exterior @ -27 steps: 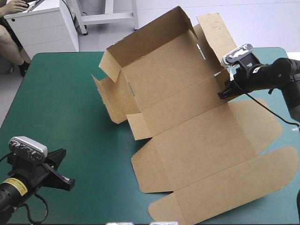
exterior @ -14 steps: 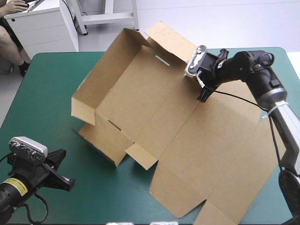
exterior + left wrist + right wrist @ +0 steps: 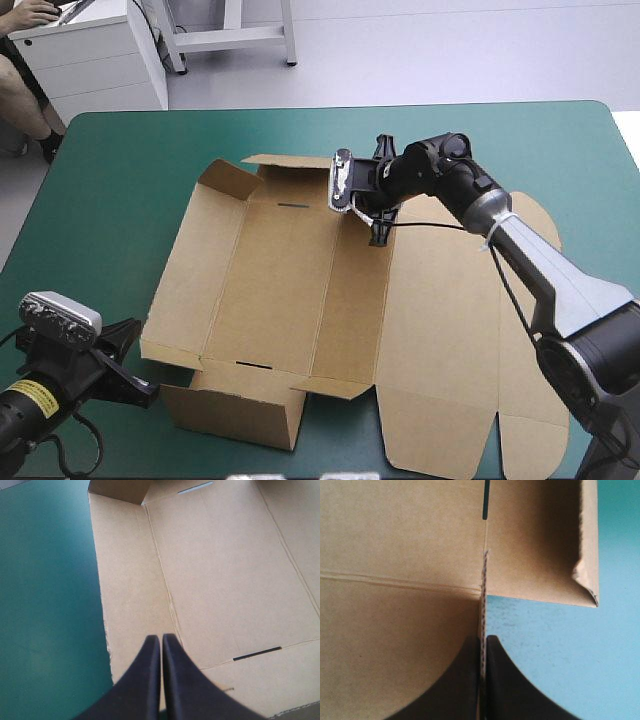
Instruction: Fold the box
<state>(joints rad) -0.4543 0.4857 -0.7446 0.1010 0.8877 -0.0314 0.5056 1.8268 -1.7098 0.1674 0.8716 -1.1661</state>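
My right pincer (image 3: 481, 645) clamps the far edge of the brown box (image 3: 285, 290), spread on the teal-green cover (image 3: 110, 200); my left pincer (image 3: 161, 642) is fully closed at its near-left corner.

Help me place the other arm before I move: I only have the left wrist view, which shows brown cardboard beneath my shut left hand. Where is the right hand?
Observer: The right hand is at the far edge of the brown cardboard box, near the table's middle.
Operator: Is it holding anything?
Observer: Yes. Its wrist view shows it shut on the box, with a board edge between its black fingers.
Operator: And the rest of the sheet?
Observer: The broad lid panel lies flat on the teal-green table cover, toward the table's right edge.
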